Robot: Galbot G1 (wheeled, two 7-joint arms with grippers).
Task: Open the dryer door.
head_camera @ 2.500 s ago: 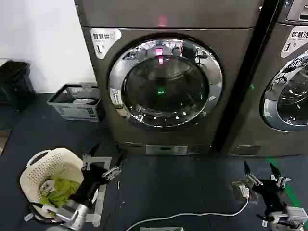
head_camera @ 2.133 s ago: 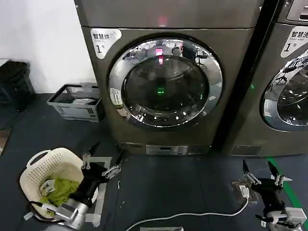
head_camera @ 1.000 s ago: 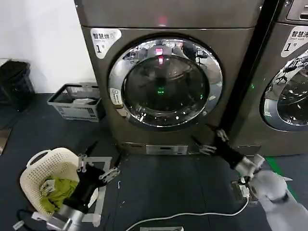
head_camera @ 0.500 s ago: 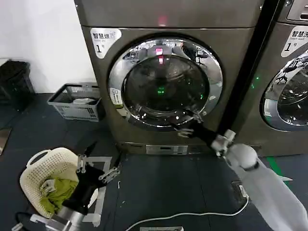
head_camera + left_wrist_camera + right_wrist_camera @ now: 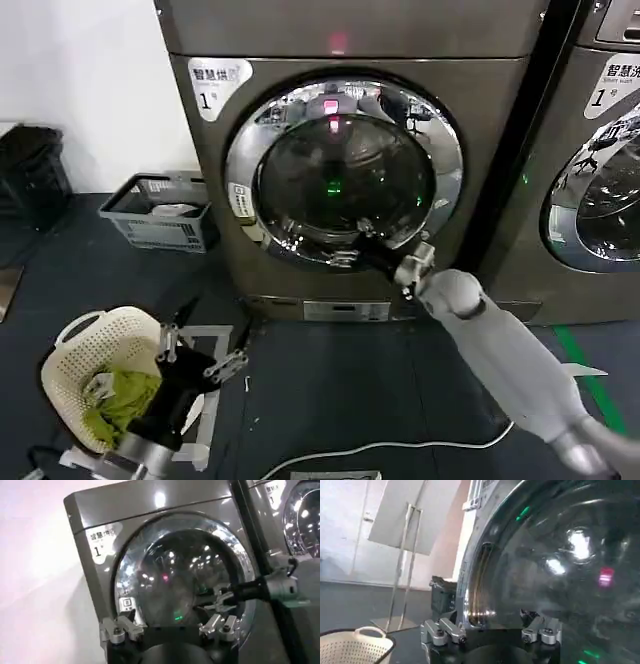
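Note:
The dryer point(image 5: 350, 30) stands ahead, bronze-grey, with a white "1" sticker point(image 5: 215, 85) and a red light point(image 5: 337, 42). The dryer door point(image 5: 340, 170) is closed, a chrome ring around dark glass. My right gripper point(image 5: 352, 243) is open, reaching in at the door's lower part, just in front of the ring. Up close in the right wrist view, the door point(image 5: 560, 555) looms behind the open right gripper point(image 5: 492, 630). My left gripper point(image 5: 200, 345) hangs open low beside the white basket. In the left wrist view, the left gripper point(image 5: 169, 630) faces the door point(image 5: 175, 580).
A similar grey machine point(image 5: 600, 180) stands to the right. A grey crate point(image 5: 160, 210) sits on the floor at the left. A white laundry basket point(image 5: 100, 370) holds green cloth. A white cable point(image 5: 400, 448) runs across the dark floor.
The right arm rose from the floor at the right and swung left and forward, up to the door's lower ring. The left arm barely moved.

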